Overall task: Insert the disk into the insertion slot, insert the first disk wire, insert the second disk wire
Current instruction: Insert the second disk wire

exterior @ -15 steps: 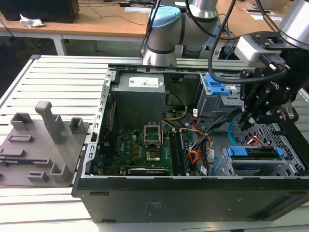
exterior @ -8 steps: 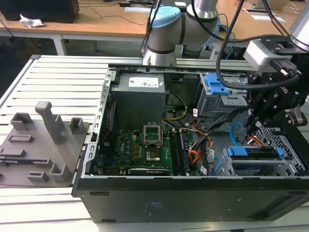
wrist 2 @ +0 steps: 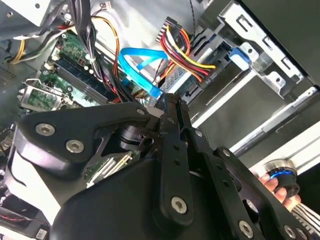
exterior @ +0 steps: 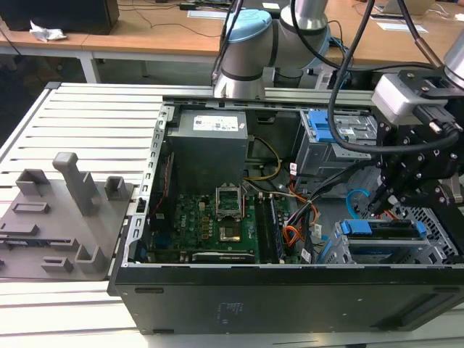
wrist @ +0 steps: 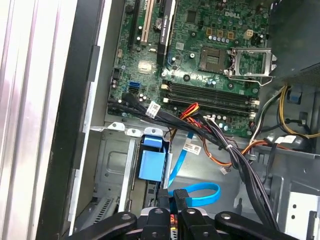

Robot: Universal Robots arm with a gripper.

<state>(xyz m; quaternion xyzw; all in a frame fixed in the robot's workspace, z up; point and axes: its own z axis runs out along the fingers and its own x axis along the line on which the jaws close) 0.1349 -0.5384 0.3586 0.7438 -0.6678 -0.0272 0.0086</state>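
I have the claw [exterior: 378,206] down inside the computer case [exterior: 239,297], at the exterior view's right. Its fingers are pinched together on the light-blue cable [wrist 2: 140,53] near its plug end. The drive [exterior: 380,230], in its blue carrier, sits in the drive cage [exterior: 438,243] just beside the claw, near the motherboard [wrist: 200,60].

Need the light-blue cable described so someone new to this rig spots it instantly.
Look into the open computer case, at the metal floor beside the motherboard. In the first wrist view, the second disk wire curves into a loop just ahead of the gripper. It is flat, glossy and light blue, while the neighbouring black cables are round.
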